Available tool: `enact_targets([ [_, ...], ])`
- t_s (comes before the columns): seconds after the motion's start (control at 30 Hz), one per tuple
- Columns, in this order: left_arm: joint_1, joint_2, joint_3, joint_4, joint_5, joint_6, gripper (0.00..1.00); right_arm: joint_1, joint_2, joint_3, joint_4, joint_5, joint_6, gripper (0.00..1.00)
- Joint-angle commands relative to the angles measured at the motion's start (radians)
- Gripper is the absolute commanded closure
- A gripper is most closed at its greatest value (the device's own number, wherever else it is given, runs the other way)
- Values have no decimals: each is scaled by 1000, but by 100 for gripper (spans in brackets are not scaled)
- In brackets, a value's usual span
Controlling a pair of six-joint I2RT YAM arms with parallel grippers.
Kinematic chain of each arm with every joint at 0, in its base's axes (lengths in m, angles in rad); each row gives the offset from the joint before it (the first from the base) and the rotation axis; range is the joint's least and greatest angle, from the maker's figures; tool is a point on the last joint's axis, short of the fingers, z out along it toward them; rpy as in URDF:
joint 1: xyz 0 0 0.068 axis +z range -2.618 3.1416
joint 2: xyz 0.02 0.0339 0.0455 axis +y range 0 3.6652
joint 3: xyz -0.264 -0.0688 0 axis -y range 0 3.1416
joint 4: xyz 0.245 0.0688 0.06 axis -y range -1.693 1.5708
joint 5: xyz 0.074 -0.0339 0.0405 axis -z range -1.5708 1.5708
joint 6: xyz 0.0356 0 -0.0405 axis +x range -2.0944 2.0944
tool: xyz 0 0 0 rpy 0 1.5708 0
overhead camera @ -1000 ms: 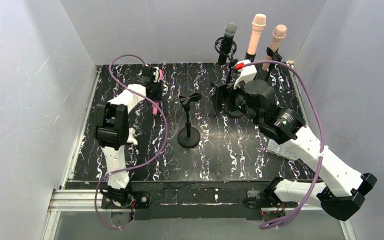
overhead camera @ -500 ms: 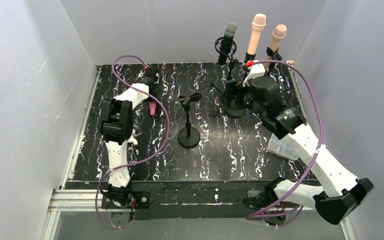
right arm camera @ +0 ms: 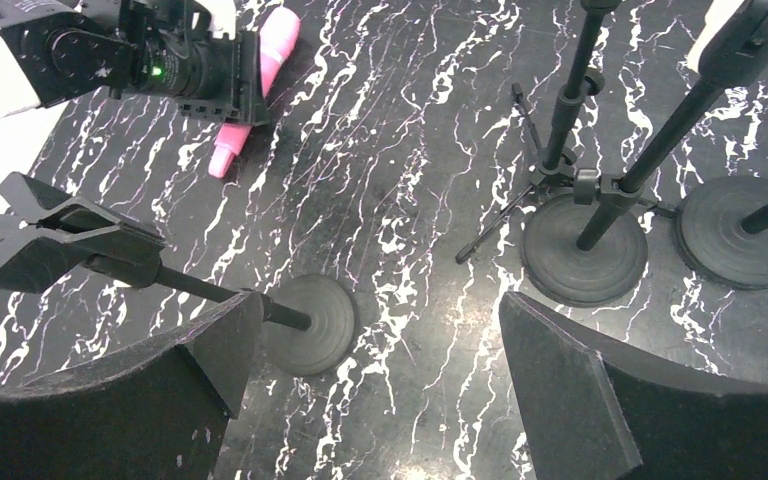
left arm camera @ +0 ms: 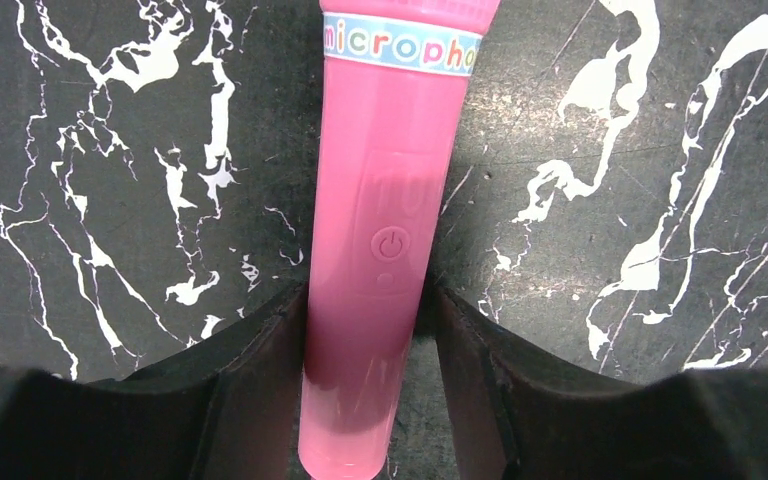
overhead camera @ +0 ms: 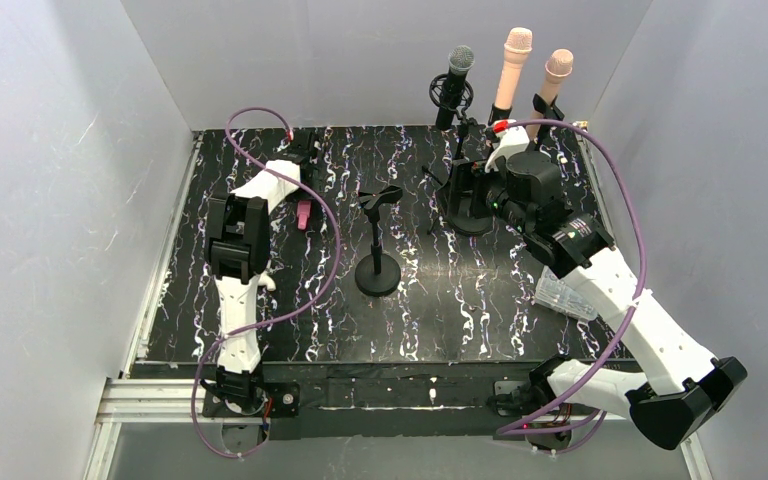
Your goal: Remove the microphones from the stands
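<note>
In the middle of the table [overhead camera: 260,345] stands an empty clip stand [overhead camera: 377,273]. Farther back on the left, the pink microphone [left arm camera: 380,200] lies flat on the marbled top. The left gripper [left arm camera: 367,292] has its fingers set narrowly either side of the handle, and I cannot tell whether they pinch it. On the right, the right gripper [right arm camera: 377,300] hangs spread wide and empty before the far stands [right arm camera: 585,250].

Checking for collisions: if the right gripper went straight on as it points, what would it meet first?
Likely the back wall, well above the table; depth is unclear.
</note>
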Motion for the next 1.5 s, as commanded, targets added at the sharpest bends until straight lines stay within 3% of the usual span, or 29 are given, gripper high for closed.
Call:
enact_targets([
  [0.0, -4, 29, 16, -69, -4, -24, 51, -4, -14, 8, 57, -23, 12, 2],
  [0.3, -3, 16, 26, -79, -2, -12, 47, -4, -14, 6, 58, -39, 24, 2],
  [0.57, 2, -39, 70, -80, 42, 45, 23, -4, -16, 17, 54, -42, 25, 2],
  [0.9, 19, -192, 102, -88, 95, 58, 12, -4, -25, 5, 32, -39, 23, 2],
  [1.13, 20, -473, -52, -40, 193, -17, 8, -4, -51, -73, 25, -97, 21, 2],
  [1.23, 20, -596, -152, -6, 265, -42, 8, -2, -91, -163, 112, -152, 31, 2],
  [1.47, 20, -954, -548, 230, 482, -117, 8, 27, -133, -333, 244, -202, 25, 2],
])
